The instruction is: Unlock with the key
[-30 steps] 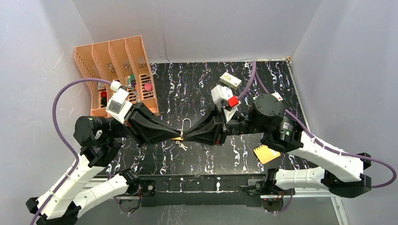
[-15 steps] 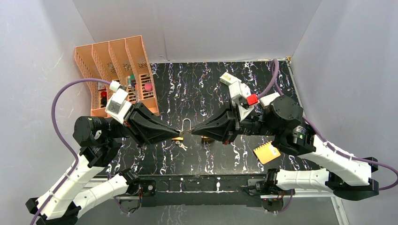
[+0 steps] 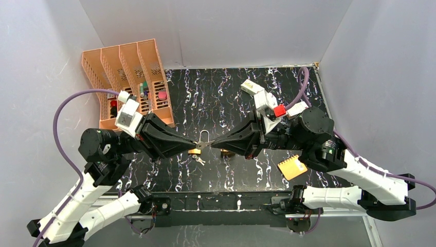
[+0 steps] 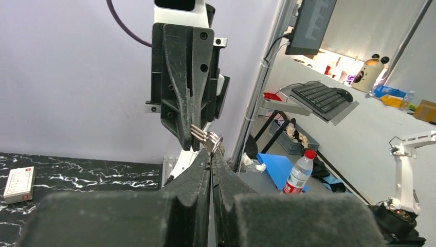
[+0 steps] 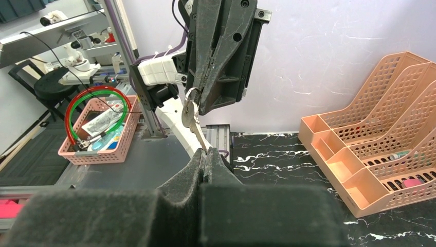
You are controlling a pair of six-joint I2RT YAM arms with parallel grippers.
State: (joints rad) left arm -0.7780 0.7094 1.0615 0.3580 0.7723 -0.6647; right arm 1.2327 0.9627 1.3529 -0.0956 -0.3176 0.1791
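The key (image 5: 189,116) is a small silver one on a ring, hanging in the air between my two grippers. My left gripper (image 4: 211,154) is shut on the ring end of the bunch (image 4: 216,141). My right gripper (image 5: 205,153) is shut on the key's blade. In the top view the two gripper tips, left gripper (image 3: 198,146) and right gripper (image 3: 211,144), meet point to point above the table's near middle. A brass padlock (image 3: 195,151) with a steel shackle lies just under them. A second brass padlock (image 3: 225,152) sits partly hidden under the right fingers.
An orange slotted organizer (image 3: 128,77) stands at the back left. A yellow notepad (image 3: 291,167) lies at the near right, under the right arm. A white box (image 3: 250,86) sits behind the right wrist. More small keys (image 3: 198,160) lie on the marble top (image 3: 205,98).
My right gripper has closed onto the key. The right arm drew back to the right and its wrist turned. The left arm has barely moved.
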